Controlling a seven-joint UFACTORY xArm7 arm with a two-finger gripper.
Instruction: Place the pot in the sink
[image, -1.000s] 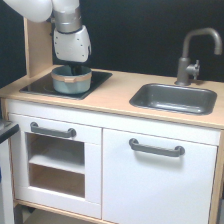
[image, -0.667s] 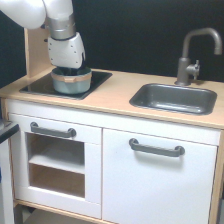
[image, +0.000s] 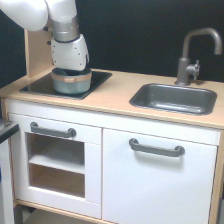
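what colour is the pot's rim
Light tan, on the blue-grey pot; the exterior view shows it.

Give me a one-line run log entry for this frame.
phase: at pot | pot: on stovetop, not lifted | gripper: over pot, fingers hidden | sink: no pot inside

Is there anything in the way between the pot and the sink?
Nothing visible. The pot sits on the black stovetop, and only bare wooden countertop lies between it and the sink. The faucet stands behind the basin.
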